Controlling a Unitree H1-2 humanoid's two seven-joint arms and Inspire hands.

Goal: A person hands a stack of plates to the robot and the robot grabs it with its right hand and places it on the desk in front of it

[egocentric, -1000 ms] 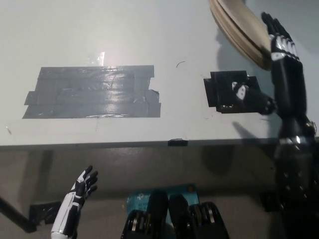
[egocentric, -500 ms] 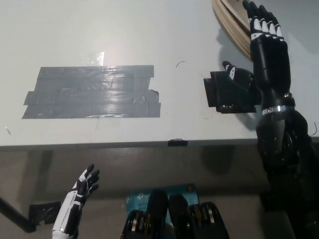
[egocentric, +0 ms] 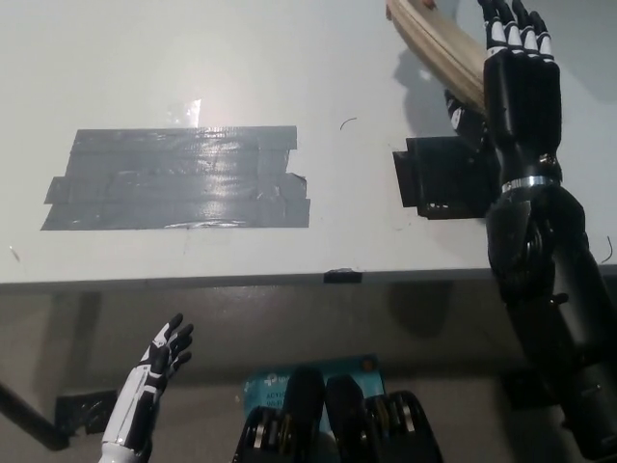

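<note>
Handover step: the right hand point(egocentric: 517, 58) is reaching up at the top right, fingers point(egocentric: 511, 24) spread beside the stack of plates point(egocentric: 434, 43), which is tilting in the air over the bench point(egocentric: 289, 68); contact looks likely but no closed grasp is showing. Next, the fingers need closing round the stack's edge. Against a second ago, the arm is sitting lower and further in, and the plates are angling steeper. The left hand point(egocentric: 159, 362) is resting low, fingers released.

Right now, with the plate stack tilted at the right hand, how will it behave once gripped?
Plate stack: thin, tan discs, so probably stiff and light. They look loose, tilted edge-on, so layers may slide apart unless pinched across the whole rim. Right hand lies beside it, fingers extended; grip not yet sure.
</note>
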